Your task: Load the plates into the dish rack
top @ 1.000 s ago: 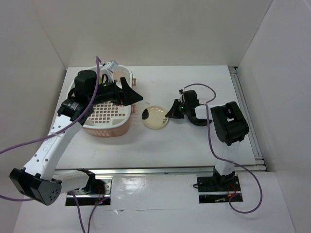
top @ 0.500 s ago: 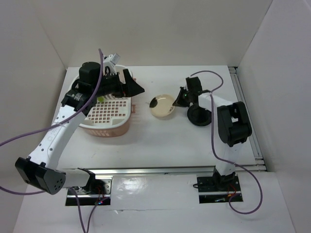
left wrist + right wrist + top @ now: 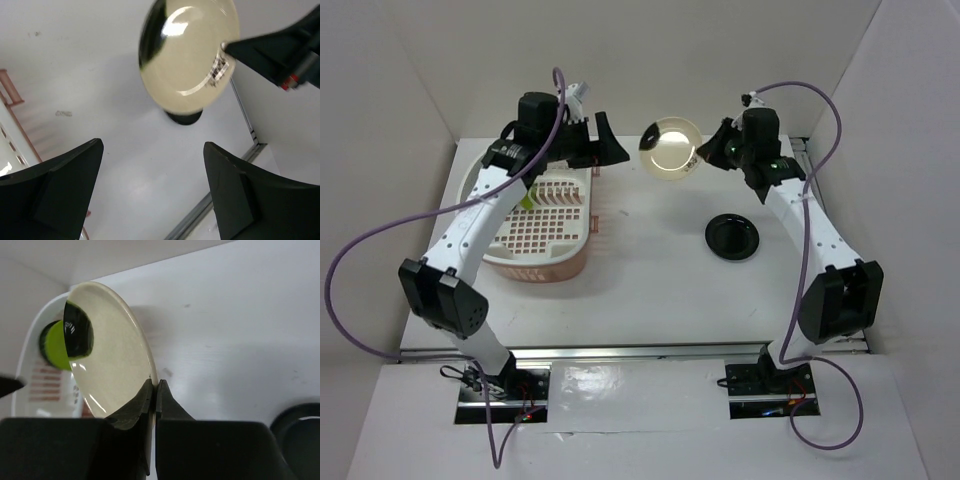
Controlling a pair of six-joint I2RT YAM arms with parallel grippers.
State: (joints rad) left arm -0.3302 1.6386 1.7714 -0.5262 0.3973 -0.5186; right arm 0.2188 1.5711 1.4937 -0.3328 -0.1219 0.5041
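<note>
The right claw pinches the cream plate by its rim, aloft and tilted. The plate hangs just right of the left claw, which gapes wide facing it, probably for a handover. The rack lies further left, under that arm.

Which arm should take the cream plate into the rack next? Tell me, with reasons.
Left, probably. The left gripper is open, facing the cream plate, beside the dish rack; the right gripper pinches its rim, farther from the rack.
</note>
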